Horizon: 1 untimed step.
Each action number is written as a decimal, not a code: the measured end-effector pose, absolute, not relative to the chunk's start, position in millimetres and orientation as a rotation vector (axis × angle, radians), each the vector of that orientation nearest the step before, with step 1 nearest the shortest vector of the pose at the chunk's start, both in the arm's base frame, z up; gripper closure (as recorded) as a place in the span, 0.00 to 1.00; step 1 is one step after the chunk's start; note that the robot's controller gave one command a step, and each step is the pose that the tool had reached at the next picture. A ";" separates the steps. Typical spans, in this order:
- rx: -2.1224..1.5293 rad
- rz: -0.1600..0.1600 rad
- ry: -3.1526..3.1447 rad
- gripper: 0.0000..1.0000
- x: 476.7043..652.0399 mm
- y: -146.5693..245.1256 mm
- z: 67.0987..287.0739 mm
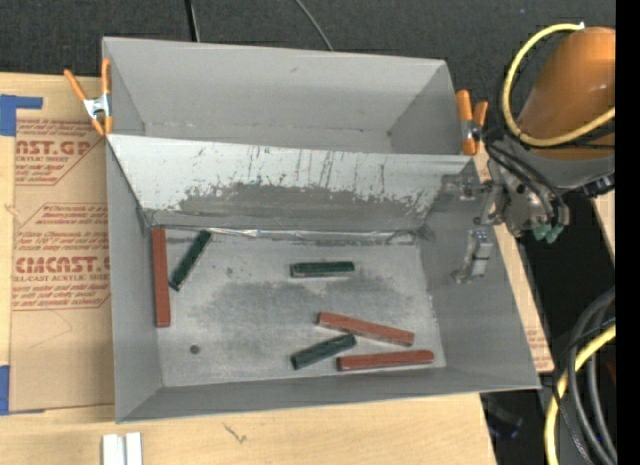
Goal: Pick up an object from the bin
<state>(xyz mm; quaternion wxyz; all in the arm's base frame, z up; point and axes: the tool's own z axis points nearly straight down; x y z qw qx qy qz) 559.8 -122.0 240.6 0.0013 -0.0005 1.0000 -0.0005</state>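
Note:
My gripper (472,258) hangs over the bin's right sloping wall, above the floor and apart from every loose thing. Nearest to it lie two red-brown flat sticks on the floor at the lower right: one slanted (365,329) and one close to the front wall (386,360). A dark green stick (323,351) lies just left of them, touching or nearly touching the slanted red one. Another dark green stick (322,269) lies level near the middle of the floor.
Along the left wall stands a long red-brown stick (160,278), with a third dark green stick (189,259) slanted beside it. The arm with its orange cover and cables comes in from the right, outside the bin's rim.

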 end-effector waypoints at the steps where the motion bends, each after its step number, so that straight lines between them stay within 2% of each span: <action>1: -0.001 -0.001 3.139 0.00 559.8 -122.0 240.6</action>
